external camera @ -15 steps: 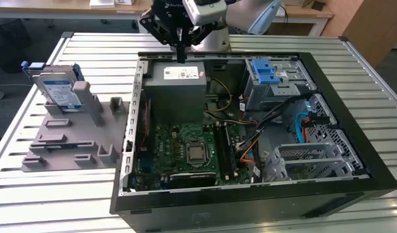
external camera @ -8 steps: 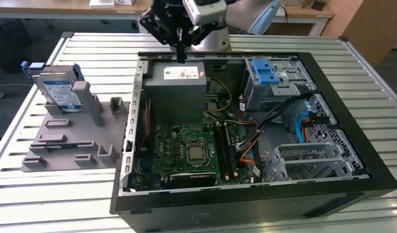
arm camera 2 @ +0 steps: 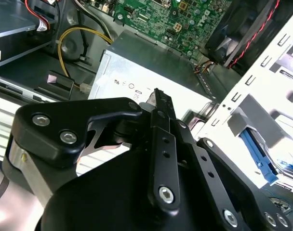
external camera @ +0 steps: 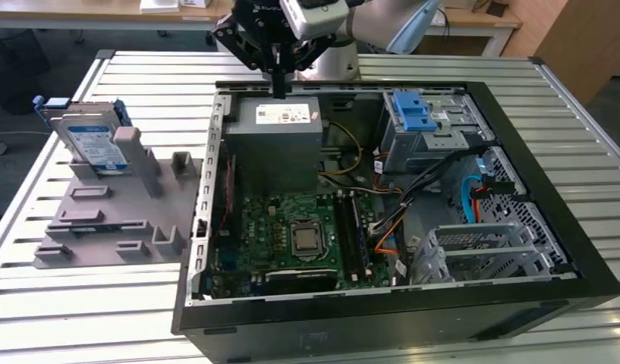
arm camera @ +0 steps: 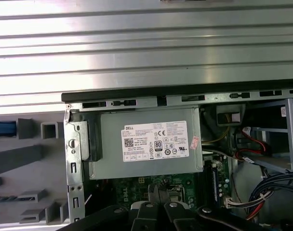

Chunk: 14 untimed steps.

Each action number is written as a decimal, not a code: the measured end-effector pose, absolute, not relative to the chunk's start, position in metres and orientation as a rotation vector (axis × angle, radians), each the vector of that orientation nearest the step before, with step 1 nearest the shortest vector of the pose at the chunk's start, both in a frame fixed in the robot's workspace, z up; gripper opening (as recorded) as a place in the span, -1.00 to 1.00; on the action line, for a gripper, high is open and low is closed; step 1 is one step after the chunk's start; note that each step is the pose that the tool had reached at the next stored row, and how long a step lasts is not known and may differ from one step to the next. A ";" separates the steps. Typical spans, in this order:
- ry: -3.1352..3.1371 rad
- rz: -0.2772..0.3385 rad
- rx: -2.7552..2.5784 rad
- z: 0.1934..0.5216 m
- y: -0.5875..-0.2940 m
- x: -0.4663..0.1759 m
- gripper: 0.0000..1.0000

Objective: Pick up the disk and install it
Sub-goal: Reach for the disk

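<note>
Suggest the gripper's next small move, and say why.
Probably a sideways move toward the exterior view's left, ending above the flat silver-metal disk with its white-and-blue label. The black gripper hangs shut and empty over the grey metal power-supply box inside the open black computer case, while the disk stands untouched in the grey plastic fixture outside the case.

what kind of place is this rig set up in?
Probably a robotics lab bench for PC assembly trials: an open computer case on a slatted metal table, a grey fixture holding the disk, a desk behind.
</note>
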<state>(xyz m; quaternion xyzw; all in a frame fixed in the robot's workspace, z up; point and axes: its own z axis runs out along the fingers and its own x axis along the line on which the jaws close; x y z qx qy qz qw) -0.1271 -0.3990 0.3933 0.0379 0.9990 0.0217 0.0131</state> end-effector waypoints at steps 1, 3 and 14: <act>3.112 0.068 0.118 0.393 -0.399 -0.128 -0.79; 3.112 0.068 0.118 0.393 -0.399 -0.130 -0.79; 3.113 0.068 0.118 0.393 -0.399 -0.136 -0.79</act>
